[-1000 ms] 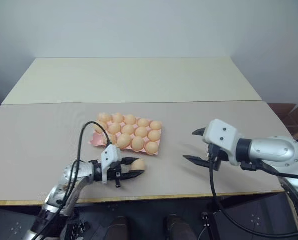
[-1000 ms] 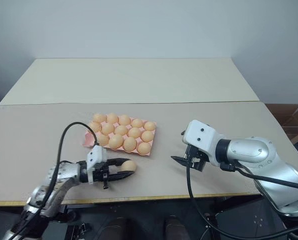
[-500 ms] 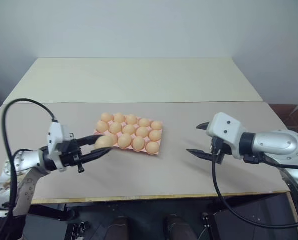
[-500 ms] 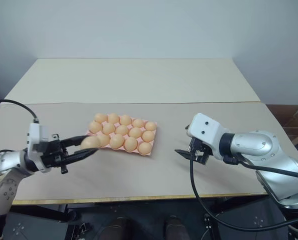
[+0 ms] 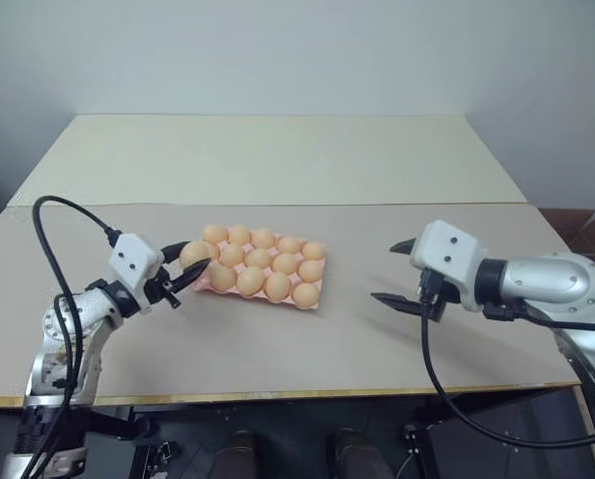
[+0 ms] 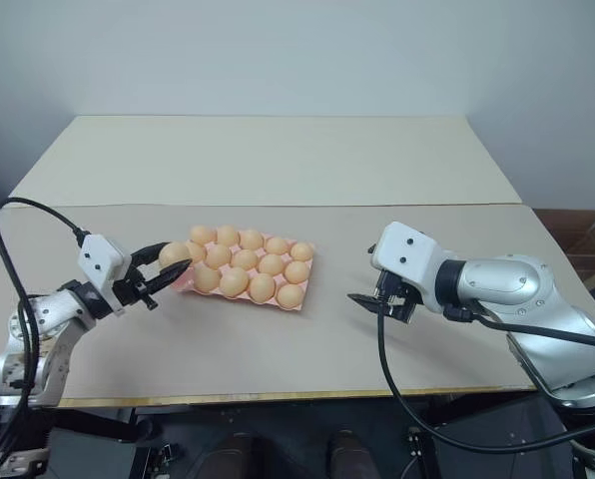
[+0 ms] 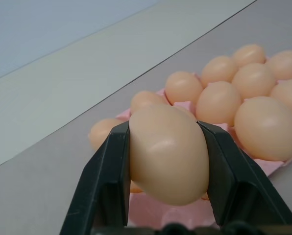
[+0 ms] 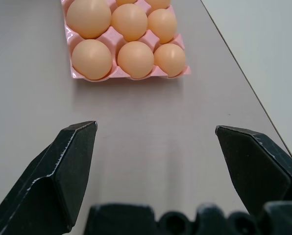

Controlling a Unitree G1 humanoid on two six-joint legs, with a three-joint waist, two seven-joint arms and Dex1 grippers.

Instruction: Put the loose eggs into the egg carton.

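**Left eye view.** The carton (image 5: 261, 273) is seen just left of the frame's centre on the grey table (image 5: 278, 349). Fourteen eggs can be counted in its cups; the cup at its near left corner is hidden by the left gripper (image 5: 190, 269), so whether it is empty cannot be told. One egg (image 5: 193, 253) is pinched between the black fingers of that gripper, at the carton's left end. No other loose egg is seen on the table. The task is judged nearly done: only this egg appears left to be set down and released. At the right of the frame the right gripper (image 5: 400, 272) is held with fingers spread wide and nothing between them, well apart from the carton.

**Right eye view.** The same layout is shown, with the carton's scalloped pink edge visible along its lower side.

**Left wrist view.** The egg (image 7: 168, 154) is seen smooth, oval and light orange-tan with a soft sheen, clamped on both sides by flat matte black fingers (image 7: 104, 188). Behind it the carton (image 7: 175, 218) shows as thin pink moulded material with rounded cups and raised ridges, the seated eggs all alike.

**Right wrist view.** Two wedge-shaped black fingers (image 8: 65, 166) are spread at the lower corners over bare matte table. The carton's end (image 8: 129, 76) lies at the upper left, its cups filled.
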